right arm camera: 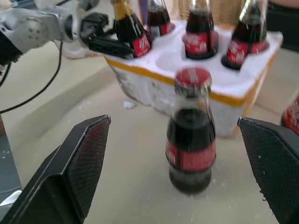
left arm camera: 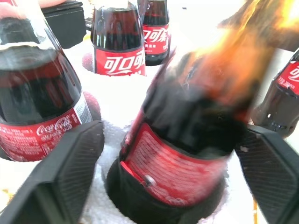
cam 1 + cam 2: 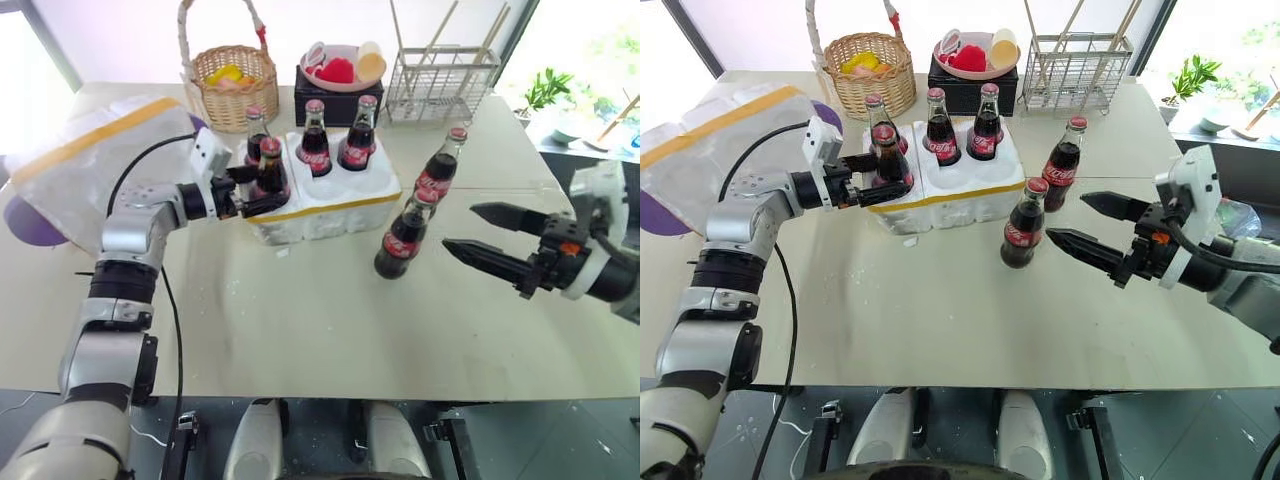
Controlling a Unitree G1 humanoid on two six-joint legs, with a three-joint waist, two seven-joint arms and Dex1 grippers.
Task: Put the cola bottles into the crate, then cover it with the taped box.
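- At the far left of the table [image 3: 300, 330], the taped box [image 3: 95, 160] is seen lying tilted, its wide yellow band facing up.
- The left gripper [image 3: 875, 180] is held level at the near-left corner of the crate [image 3: 950, 195]; its two black fingers [image 2: 60, 172] are spread on either side of a cola bottle [image 3: 888, 158] seated in the near-left well, with a gap visible on each side in the left wrist view, so nothing is gripped.
- Three more cola bottles are stood in the crate: one at the far left [image 3: 877, 115], one at the far middle [image 3: 939, 128] and one at the far right [image 3: 986, 122]. Two near wells are left open.
- Just right of the crate, two bottles are stood on the table: a nearer one [image 3: 1022, 225] and a farther one [image 3: 1064, 165].
- The right gripper [image 3: 1085, 225] is held to the right of these, pointing left, its fingers [image 1: 79, 158] wide apart and empty, the nearer bottle framed between them in the right wrist view.
- Behind the crate, a wicker basket [image 3: 235, 85], a black box with a pink bowl [image 3: 340, 75] and a wire rack [image 3: 440, 85] are lined up.
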